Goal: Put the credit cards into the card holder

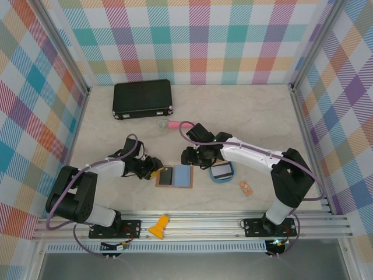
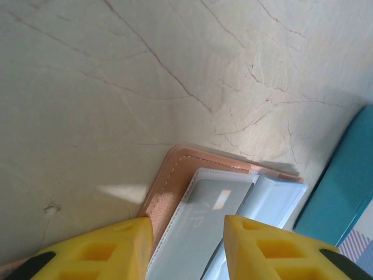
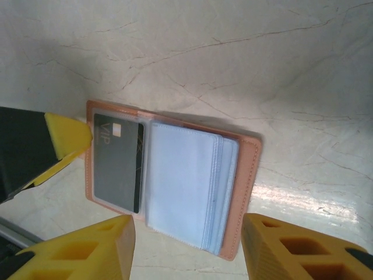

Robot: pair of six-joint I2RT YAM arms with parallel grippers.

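The card holder (image 1: 175, 175) lay open and flat on the marbled table (image 1: 262, 116), near the front edge and between the 2 arms, its pinkish-brown leather showing as a border around the pale blue sleeves. In the right wrist view, 1 dark credit card (image 3: 119, 166) marked VIP sat under the clear left-hand pocket, while the right-hand stack of sleeves looked blank. The left gripper (image 2: 187, 242) was at the holder's left side with its 2 yellow fingers parted. In its own view the fingertips sat over the holder's edge and clamped on nothing. From the right wrist camera 1 of those yellow fingertips (image 3: 70, 135) met the holder's upper left corner, though I could not tell whether it pressed down or only touched. The right gripper (image 3: 187, 227) hung over the holder with its jaws half open, released, and nothing between them. Just to the right of the holder stood a blue oval tray (image 1: 222, 179) with at least 1 more card (image 1: 221, 171) lying in it. A small orange tag (image 1: 246, 187) lay farther right, apart from the tray. A black case (image 1: 143, 98) rested at the back left of the table, well apart from the holder.
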